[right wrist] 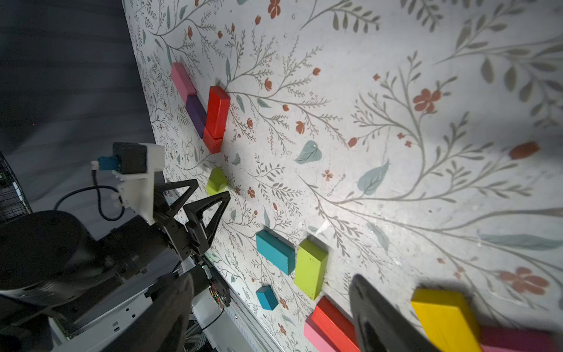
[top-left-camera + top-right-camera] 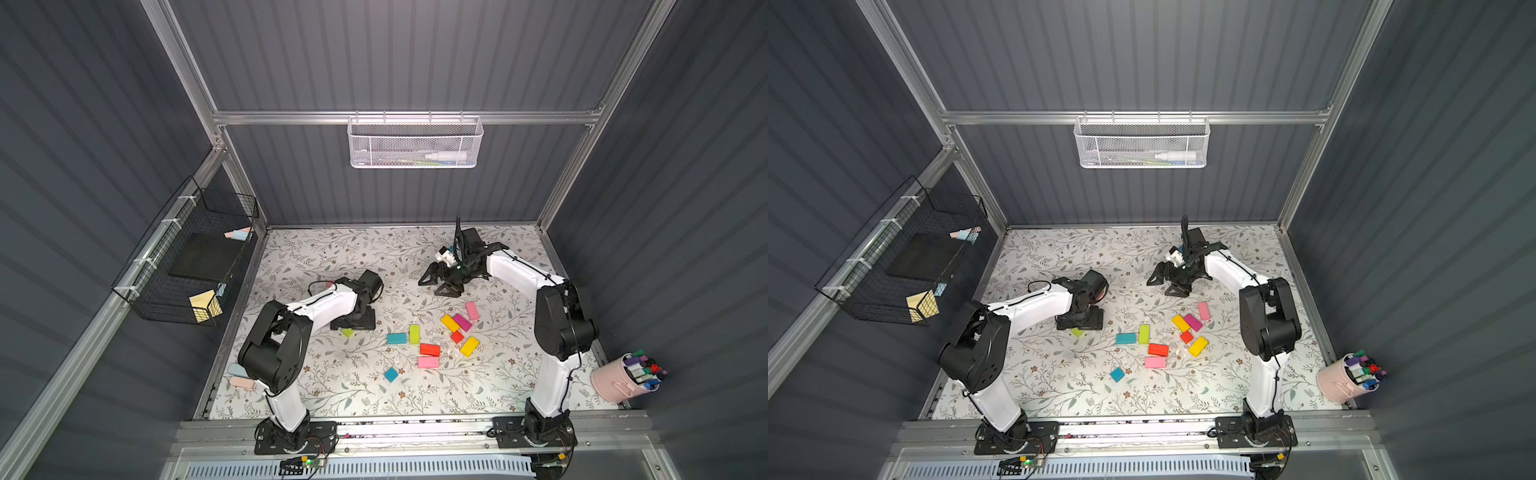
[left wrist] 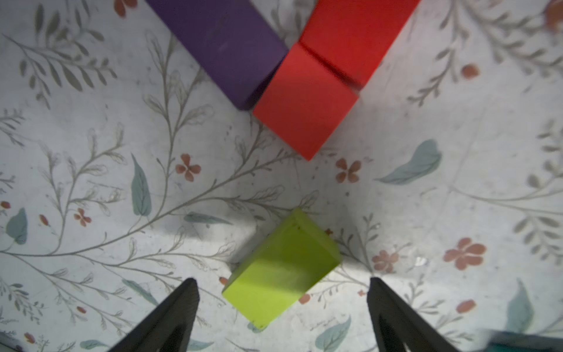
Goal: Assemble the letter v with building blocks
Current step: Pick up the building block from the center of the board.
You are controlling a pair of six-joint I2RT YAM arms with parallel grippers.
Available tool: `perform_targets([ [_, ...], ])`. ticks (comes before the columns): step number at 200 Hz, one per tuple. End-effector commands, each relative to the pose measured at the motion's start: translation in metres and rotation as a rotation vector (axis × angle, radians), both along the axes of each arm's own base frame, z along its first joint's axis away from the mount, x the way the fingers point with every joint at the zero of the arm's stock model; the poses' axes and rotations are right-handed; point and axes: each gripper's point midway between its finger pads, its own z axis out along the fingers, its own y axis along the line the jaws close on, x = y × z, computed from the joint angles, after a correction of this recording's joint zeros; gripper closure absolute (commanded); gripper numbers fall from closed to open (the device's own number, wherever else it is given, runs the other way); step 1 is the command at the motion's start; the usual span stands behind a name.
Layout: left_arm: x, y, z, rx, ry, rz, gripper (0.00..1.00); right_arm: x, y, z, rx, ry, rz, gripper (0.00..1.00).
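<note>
Left pincer (image 3: 282,282): jaws apart, small lime block (image 3: 281,268) flat on the floral bench (image 3: 91,152) between the fingers, untouched. Just past it, the V's point: purple block (image 3: 222,45) and long red block (image 3: 356,36) meet at a square red block (image 3: 304,103).

Mid-bench: loose blocks lying flat, among them a teal block (image 2: 396,338), long lime block (image 2: 414,333), yellow block (image 2: 450,322) and magenta block (image 2: 462,322).

Right pincer (image 2: 430,287): jaws apart, empty, behind the loose blocks.
</note>
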Motion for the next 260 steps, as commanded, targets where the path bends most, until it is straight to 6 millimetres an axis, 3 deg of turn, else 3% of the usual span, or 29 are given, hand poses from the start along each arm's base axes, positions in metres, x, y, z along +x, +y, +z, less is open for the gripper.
perform_targets([
  [1, 0.009, -0.001, 0.007, 0.004, -0.019, -0.039, 0.11, -0.002, -0.004, -0.006, 0.01, 0.018, 0.005, 0.19],
  [63, -0.002, -0.006, -0.021, -0.023, 0.09, -0.126, 0.16, -0.001, -0.011, -0.001, 0.002, 0.008, -0.009, 0.2],
  [99, -0.005, -0.008, -0.028, -0.058, 0.123, -0.144, 0.34, -0.001, -0.013, -0.003, -0.002, 0.014, -0.013, 0.19],
  [154, -0.008, -0.02, -0.015, -0.117, 0.101, -0.215, 0.42, 0.001, -0.014, -0.006, -0.008, 0.016, -0.016, 0.2],
  [195, -0.022, -0.037, -0.026, -0.118, 0.145, -0.259, 0.46, 0.001, -0.014, -0.007, -0.012, 0.018, -0.016, 0.2],
  [220, -0.027, -0.04, -0.034, -0.11, 0.164, -0.27, 0.61, 0.001, -0.016, -0.005, -0.021, 0.009, -0.019, 0.2],
  [240, -0.028, -0.041, -0.036, -0.098, 0.167, -0.274, 0.79, 0.0, -0.018, -0.005, -0.03, 0.009, -0.023, 0.2],
  [245, -0.027, -0.041, -0.037, -0.095, 0.165, -0.275, 0.85, 0.0, -0.018, -0.005, -0.03, 0.007, -0.023, 0.2],
  [251, -0.026, -0.04, -0.037, -0.082, 0.161, -0.272, 0.99, 0.0, -0.018, -0.004, -0.03, 0.006, -0.025, 0.2],
  [260, -0.021, -0.038, -0.035, -0.061, 0.142, -0.265, 1.0, -0.001, -0.018, -0.004, -0.031, 0.007, -0.026, 0.2],
])
